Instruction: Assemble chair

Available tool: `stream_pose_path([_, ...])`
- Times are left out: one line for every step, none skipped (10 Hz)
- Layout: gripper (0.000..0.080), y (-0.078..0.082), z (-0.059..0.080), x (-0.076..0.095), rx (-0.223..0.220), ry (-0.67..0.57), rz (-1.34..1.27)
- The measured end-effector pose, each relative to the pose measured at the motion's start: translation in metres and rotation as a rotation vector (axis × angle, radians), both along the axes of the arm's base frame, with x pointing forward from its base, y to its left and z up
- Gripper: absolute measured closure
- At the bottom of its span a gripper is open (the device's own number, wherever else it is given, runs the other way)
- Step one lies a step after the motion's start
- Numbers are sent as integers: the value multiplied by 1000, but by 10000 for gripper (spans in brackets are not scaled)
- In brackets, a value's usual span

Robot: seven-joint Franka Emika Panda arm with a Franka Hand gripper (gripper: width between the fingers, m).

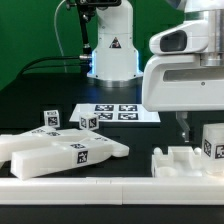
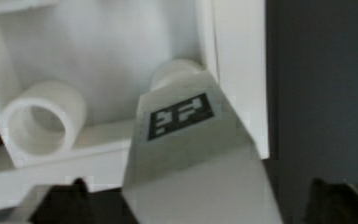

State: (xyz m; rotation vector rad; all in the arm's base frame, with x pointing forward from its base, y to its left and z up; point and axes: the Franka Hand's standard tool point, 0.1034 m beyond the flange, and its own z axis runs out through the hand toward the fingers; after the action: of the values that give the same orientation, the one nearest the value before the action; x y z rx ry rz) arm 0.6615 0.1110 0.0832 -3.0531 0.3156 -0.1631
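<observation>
My gripper [image 1: 198, 128] hangs low at the exterior view's right, over the slotted white panel [image 1: 185, 160]. A white tagged chair part [image 1: 212, 140] stands upright there. In the wrist view this tagged part [image 2: 194, 140] lies between my two dark fingertips [image 2: 60, 200]. The jaws stand wider than the part, with a gap showing on one side, so the gripper is open around it. Behind it is a white panel with a round socket [image 2: 43, 125]. Long tapered legs [image 1: 60, 152] lie at the exterior view's left. Two small tagged blocks [image 1: 50, 118] sit behind them.
The marker board [image 1: 120, 112] lies flat in front of the robot base [image 1: 110, 50]. A white rail [image 1: 100, 185] runs along the front edge of the table. Cables hang at the back on the exterior view's left.
</observation>
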Motion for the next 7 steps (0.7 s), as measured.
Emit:
stream_pose_path([367, -1, 0, 0, -1, 0, 2])
stream_pose_path([367, 0, 0, 0, 9, 4, -70])
stream_pose_path([512, -1, -1, 0, 19, 10, -172])
stream_pose_path([512, -3, -1, 0, 30, 16, -287])
stream_pose_path([512, -5, -1, 0, 42, 23, -397])
stream_pose_path([512, -8, -2, 0, 68, 36, -540])
stream_pose_path([512, -11, -3, 0, 100, 56, -671])
